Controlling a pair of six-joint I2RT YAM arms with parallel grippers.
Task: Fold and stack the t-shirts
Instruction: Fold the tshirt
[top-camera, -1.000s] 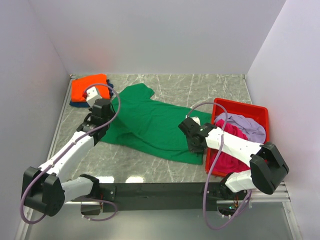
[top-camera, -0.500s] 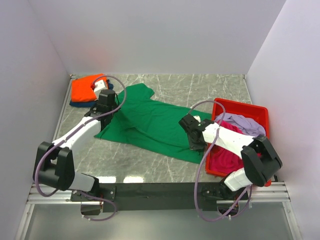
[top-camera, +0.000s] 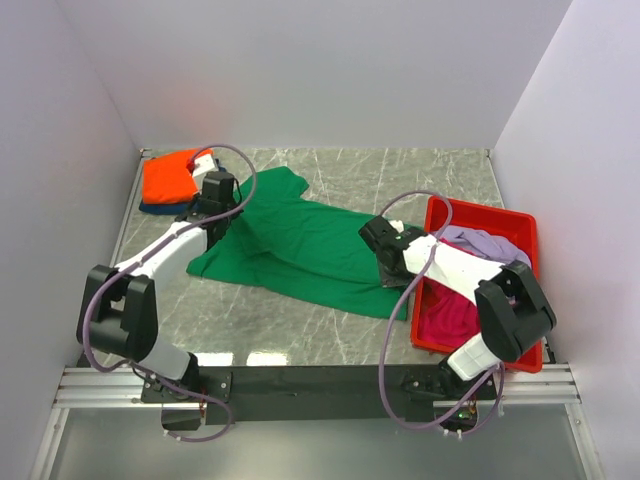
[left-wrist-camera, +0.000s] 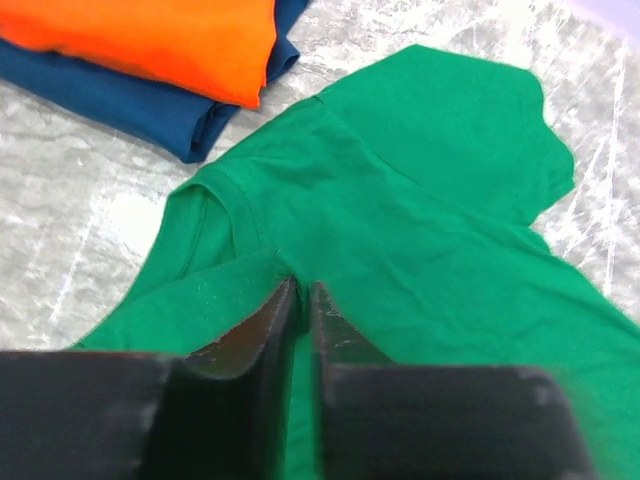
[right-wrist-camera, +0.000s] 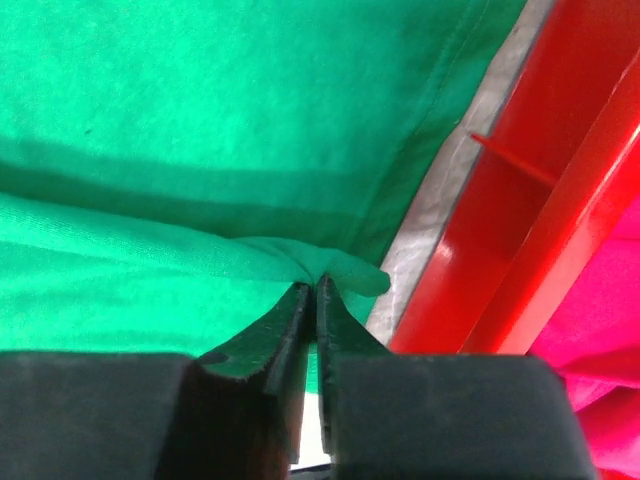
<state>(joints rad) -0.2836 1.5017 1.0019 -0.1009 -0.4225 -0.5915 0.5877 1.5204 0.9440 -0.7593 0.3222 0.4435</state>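
A bright green t-shirt (top-camera: 300, 250) lies spread across the table middle. My left gripper (top-camera: 217, 212) is opening over its left edge near the collar (left-wrist-camera: 300, 282). My right gripper (top-camera: 388, 262) is shut on a pinch of its right hem (right-wrist-camera: 318, 275), beside the red bin. A folded orange t-shirt (top-camera: 170, 173) lies on a folded navy blue t-shirt (top-camera: 152, 207) at the back left; both show in the left wrist view, orange (left-wrist-camera: 150, 40) over navy (left-wrist-camera: 150, 105). A magenta t-shirt (top-camera: 450, 310) and a pale lilac t-shirt (top-camera: 495, 250) lie crumpled in the bin.
The red plastic bin (top-camera: 475, 212) stands at the right, its wall (right-wrist-camera: 520, 200) close to my right gripper. White walls enclose the marble table (top-camera: 400, 170) on three sides. The black arm rail runs along the near edge.
Both grippers have carried the green shirt's near edge away from the front, toward the back; the left gripper moved up toward the orange stack, the right toward the bin's corner.
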